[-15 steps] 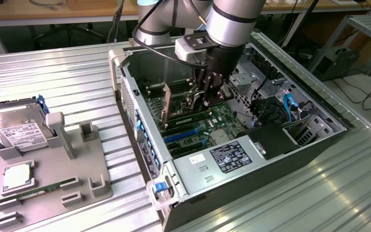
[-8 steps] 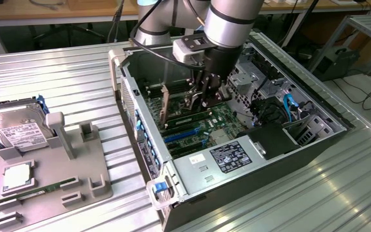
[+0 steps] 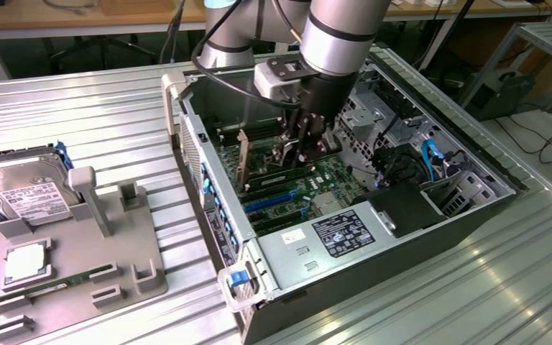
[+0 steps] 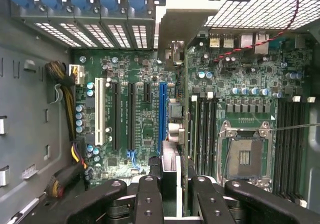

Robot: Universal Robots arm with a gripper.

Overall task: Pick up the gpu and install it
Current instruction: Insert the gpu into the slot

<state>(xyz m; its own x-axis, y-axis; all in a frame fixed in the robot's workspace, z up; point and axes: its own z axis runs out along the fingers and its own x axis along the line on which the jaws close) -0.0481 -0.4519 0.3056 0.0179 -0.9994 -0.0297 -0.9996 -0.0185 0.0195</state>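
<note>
Exterior view: black claw (image 3: 293,152) deep inside open grey metal PC case (image 3: 468,162), narrowly parted jaws clamped on thin dark-green gpu card (image 3: 241,159), held edge-on above green motherboard (image 3: 329,180). Grey parts tray (image 3: 65,287) on ribbed metal worktop (image 3: 84,108) w/ silver hard drive (image 3: 22,192).

Wrist view: gpu (image 4: 186,134) upright between claw fingers (image 4: 207,204), beside blue slot (image 4: 162,116). Pickup done; seating can't be confirmed, claw not released.

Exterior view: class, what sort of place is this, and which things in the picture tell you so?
Probably a robotics lab or test bench for computer assembly: an open PC case lies on a ribbed metal table, a robot arm reaches into it, and a grey fixture tray holds a hard drive.
</note>
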